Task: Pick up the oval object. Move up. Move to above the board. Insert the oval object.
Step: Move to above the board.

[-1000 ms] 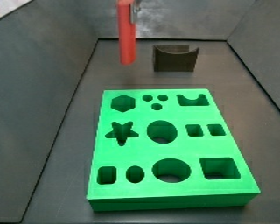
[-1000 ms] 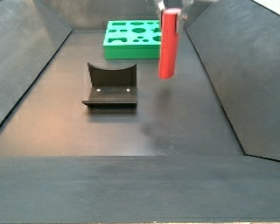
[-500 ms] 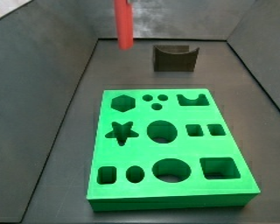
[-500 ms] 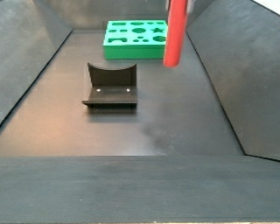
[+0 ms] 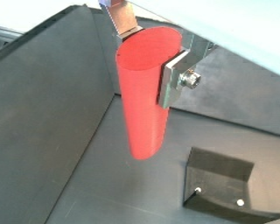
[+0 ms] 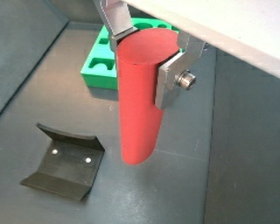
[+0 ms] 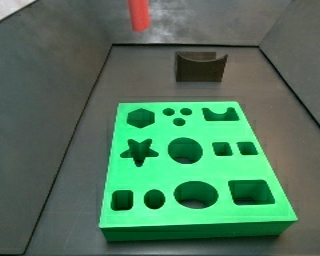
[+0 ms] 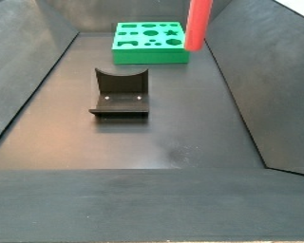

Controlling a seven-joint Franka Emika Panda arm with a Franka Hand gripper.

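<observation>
The oval object (image 6: 140, 96) hangs upright, clamped between the gripper (image 6: 149, 54) fingers (image 6: 168, 77), high above the floor. The board (image 6: 101, 61) lies off beyond it, not beneath. A loose grip could tilt the peg, jamming it at the oval hole.

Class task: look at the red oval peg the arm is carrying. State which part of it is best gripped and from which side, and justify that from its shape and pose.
Grip the oval object near its upper end, coming down from above, as the gripper does now. It hangs upright, so the fingers close across its sides and its long lower part stays free for the board.
</observation>
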